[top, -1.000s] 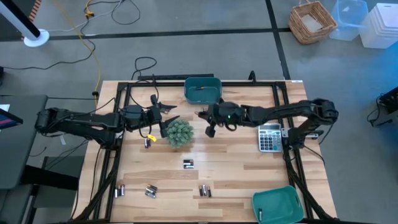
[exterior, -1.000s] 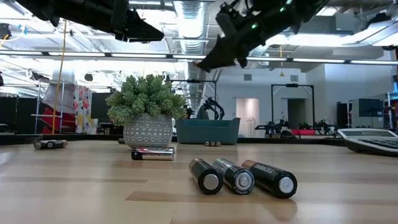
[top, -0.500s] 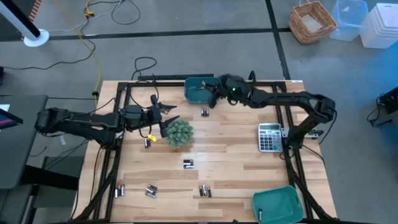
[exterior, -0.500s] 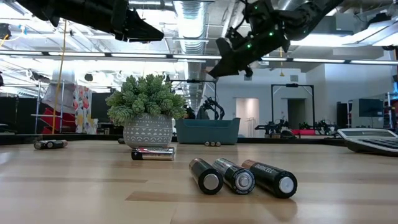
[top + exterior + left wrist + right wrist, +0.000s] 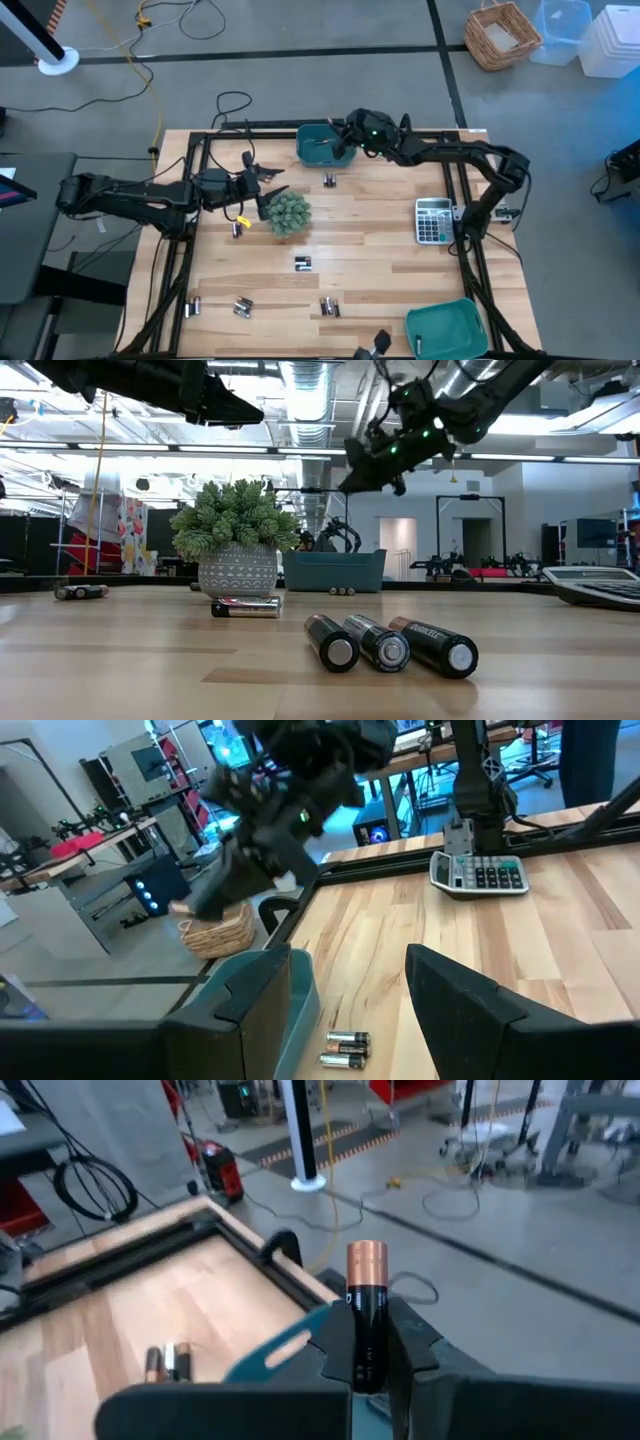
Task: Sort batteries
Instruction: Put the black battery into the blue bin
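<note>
Four views, one moment:
High view, right gripper: raised over the far bin at the far edge of the table.
High view, left gripper: fingers spread wide, holding nothing, just left of the plant.
High view, loose batteries: small groups lie mid-table and along the near edge; one group of three lies just near of the far bin.
High view, others: a calculator at right, a near bin at the near right corner.
Low view: three batteries lie side by side up close; the plant stands behind them to the left.
Left wrist view: the spread fingers frame the three batteries beside the bin.
Right wrist view: fingers are clamped on a battery, black with a copper end, held upright.
</note>
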Motion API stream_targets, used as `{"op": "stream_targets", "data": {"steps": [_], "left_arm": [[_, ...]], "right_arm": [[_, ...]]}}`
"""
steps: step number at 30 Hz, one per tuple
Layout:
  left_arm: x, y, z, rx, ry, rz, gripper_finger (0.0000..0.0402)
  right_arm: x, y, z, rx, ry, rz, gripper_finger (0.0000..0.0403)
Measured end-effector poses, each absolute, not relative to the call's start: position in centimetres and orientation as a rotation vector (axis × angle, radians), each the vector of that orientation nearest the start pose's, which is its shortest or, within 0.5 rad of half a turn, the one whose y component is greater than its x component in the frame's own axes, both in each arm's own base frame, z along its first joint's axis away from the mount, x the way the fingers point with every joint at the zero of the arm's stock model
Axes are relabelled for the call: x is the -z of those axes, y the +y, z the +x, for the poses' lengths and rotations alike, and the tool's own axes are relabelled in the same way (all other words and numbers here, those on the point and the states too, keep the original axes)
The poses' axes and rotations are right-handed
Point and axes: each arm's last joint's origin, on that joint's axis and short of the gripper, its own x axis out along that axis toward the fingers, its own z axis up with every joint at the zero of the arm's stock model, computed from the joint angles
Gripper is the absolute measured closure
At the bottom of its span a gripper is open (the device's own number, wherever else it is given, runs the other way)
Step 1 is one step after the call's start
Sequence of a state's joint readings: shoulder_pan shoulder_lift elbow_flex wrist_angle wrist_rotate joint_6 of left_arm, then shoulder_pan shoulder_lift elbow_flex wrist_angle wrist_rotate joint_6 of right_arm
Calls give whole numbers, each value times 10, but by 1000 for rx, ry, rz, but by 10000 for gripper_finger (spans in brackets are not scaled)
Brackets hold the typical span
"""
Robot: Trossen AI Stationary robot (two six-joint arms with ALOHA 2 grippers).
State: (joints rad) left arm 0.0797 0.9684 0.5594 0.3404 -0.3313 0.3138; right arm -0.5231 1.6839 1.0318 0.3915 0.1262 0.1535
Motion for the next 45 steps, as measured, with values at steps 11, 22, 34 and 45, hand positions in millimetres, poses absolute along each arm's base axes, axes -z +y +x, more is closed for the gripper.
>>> {"op": "stream_targets", "data": {"steps": [11,22,34,45], "left_arm": [[-271,28,212,-407,147,313,210],[-273,28,211,-418,122,236,210],[-270,28,210,-419,148,225,210],[-267,28,210,-417,178,210,210]], "right_arm": [[-217,-208,350,670,261,214,259],[-240,-198,347,643,244,130,192],[-296,-139,335,502,253,-13,202],[-309,-79,332,338,328,-47,202]]}}
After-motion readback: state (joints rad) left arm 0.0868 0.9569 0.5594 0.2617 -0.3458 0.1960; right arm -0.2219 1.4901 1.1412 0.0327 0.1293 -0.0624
